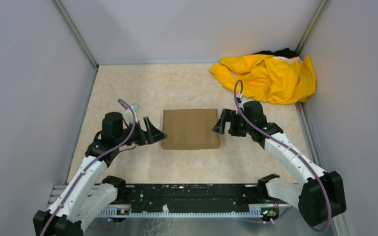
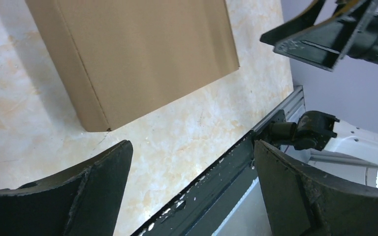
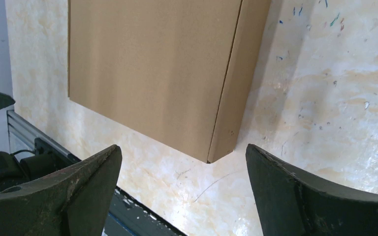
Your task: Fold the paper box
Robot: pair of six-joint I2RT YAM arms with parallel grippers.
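2 arms flank the paper box (image 1: 190, 129), which lies closed and flat in the middle of the table (image 1: 142, 93). Over on the left, the left gripper (image 1: 156, 132) sits raised just beside the box's left edge, jaws spread wide with nothing between them. Its wrist view shows the box's near left corner just ahead of the fingers (image 2: 103, 172), with bare tabletop in the gap. Centre stage, the box top is plain brown, lid down, edges square. On the right, the right gripper (image 1: 220, 125) mirrors it, just beside the right edge, jaws wide apart and empty. Far right, in the back corner, a yellow cloth (image 1: 268, 76) lies crumpled, well apart from the box
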